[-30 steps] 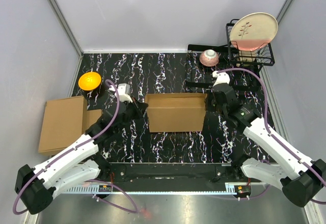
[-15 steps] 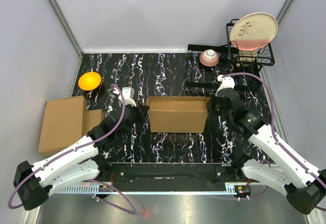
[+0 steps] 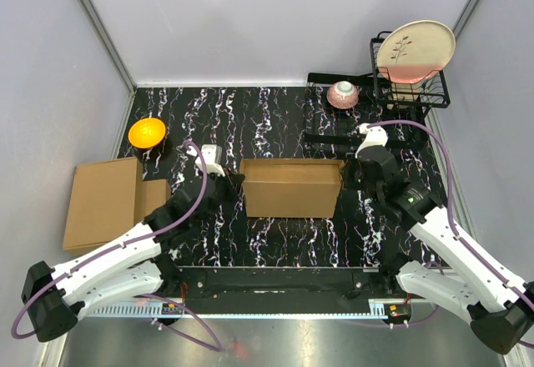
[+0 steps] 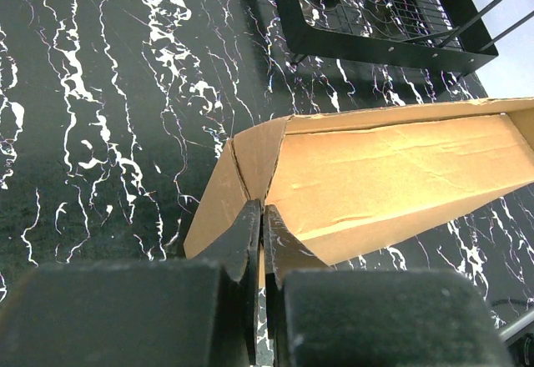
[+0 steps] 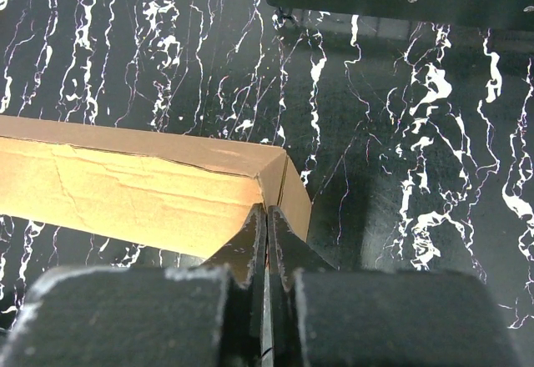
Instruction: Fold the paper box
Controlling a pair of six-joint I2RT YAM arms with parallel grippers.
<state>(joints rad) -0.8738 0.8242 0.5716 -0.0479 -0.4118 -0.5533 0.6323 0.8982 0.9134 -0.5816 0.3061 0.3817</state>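
My left pincer [image 4: 260, 217] and right pincer [image 5: 267, 217] pinch the end walls of the paper box [image 3: 290, 188] mid-tabletop [image 3: 275, 117], having nudged it slightly right. A plate [image 3: 415, 50] stands in the rack [image 3: 440, 98]. A pink bowl [image 3: 343, 94] sits in the tray [image 3: 317, 79].

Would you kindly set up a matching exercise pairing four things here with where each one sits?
1 paper box
2 orange bowl
3 plate
4 cardboard stack

a upright in the black rack
b middle of the table
c left side, farther back
d left edge, lying flat

Pairs: 1-b, 2-c, 3-a, 4-d.
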